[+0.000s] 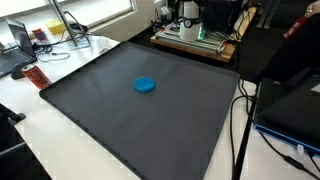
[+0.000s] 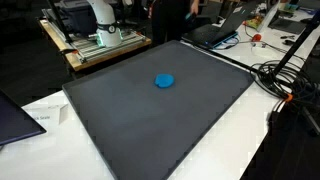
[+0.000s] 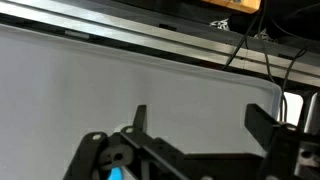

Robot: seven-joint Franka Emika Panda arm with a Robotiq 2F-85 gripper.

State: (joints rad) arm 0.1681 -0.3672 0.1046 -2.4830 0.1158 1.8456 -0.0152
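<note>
A round blue disc (image 1: 145, 85) (image 2: 164, 81) lies flat near the middle of a large dark grey mat (image 1: 120, 120) (image 2: 150, 130). Only the wrist view shows my gripper (image 3: 200, 115). It is open, with its two black fingers (image 3: 140, 117) wide apart and nothing between them. Under the gripper is bare grey mat (image 3: 150, 75), and it touches nothing. A small patch of blue (image 3: 113, 173) shows behind the gripper's linkage at the bottom edge; I cannot tell what it is. Both exterior views show just the white arm base (image 1: 190, 12) (image 2: 100, 15) at the far side.
The mat lies on a white table (image 1: 60, 150) (image 2: 250, 130). The arm stands on a wooden platform (image 1: 195, 42) (image 2: 100, 45) behind the mat. Black cables (image 1: 240, 120) (image 2: 275, 80) trail beside the mat. Laptops (image 1: 15, 45) (image 2: 215, 32) and clutter sit at the table's edges.
</note>
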